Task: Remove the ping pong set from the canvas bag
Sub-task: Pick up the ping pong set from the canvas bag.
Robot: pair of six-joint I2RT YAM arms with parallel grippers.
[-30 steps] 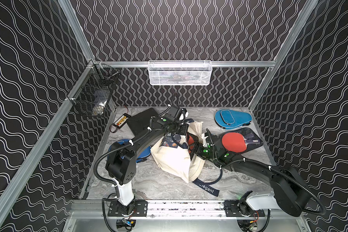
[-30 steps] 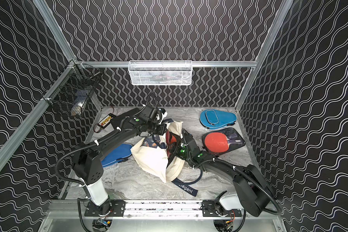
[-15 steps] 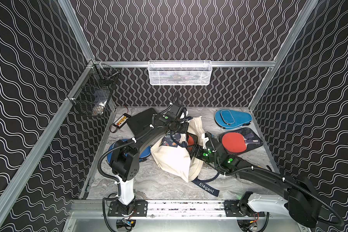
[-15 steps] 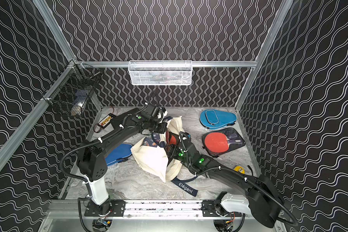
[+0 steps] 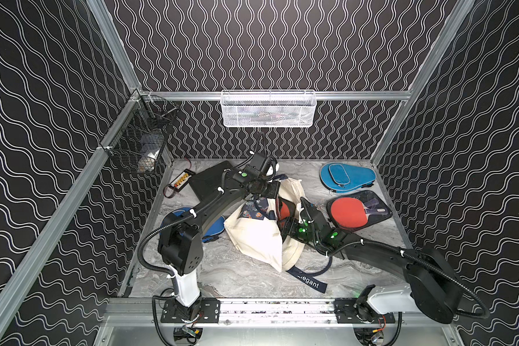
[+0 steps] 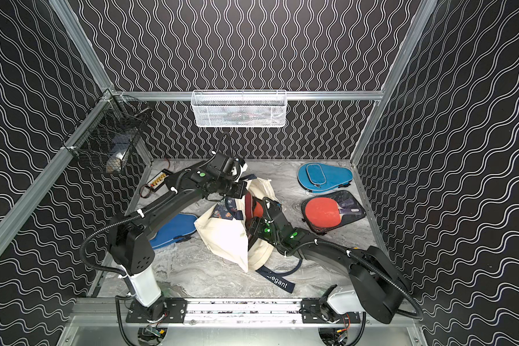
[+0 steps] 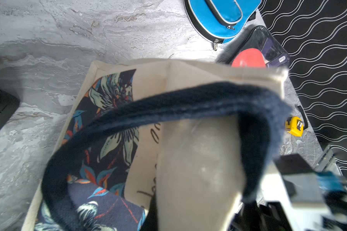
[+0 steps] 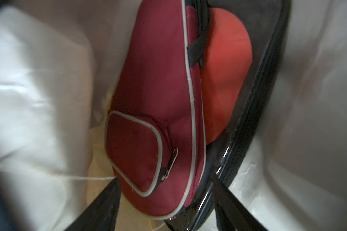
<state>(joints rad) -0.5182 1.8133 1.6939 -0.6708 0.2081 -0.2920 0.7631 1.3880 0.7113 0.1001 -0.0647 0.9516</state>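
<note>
both top views are bright and sharp, with light coming from above. the table [image 5: 237, 275] shines pale and the arms [image 5: 210, 206] throw only soft shadows. the walls [image 5: 42, 119] lean outward at the edges. in the left wrist view the strap [image 7: 168, 108] is close and fuzzy. in the right wrist view it is dim inside the bag [image 8: 38, 80], and the fingers [image 8: 100, 208] are blurry.

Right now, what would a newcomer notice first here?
The cream canvas bag mid-table, its navy handle pinched by the shut left claw. The open right claw reaches inside toward a maroon paddle case; a red paddle lies on the table's right side.
</note>
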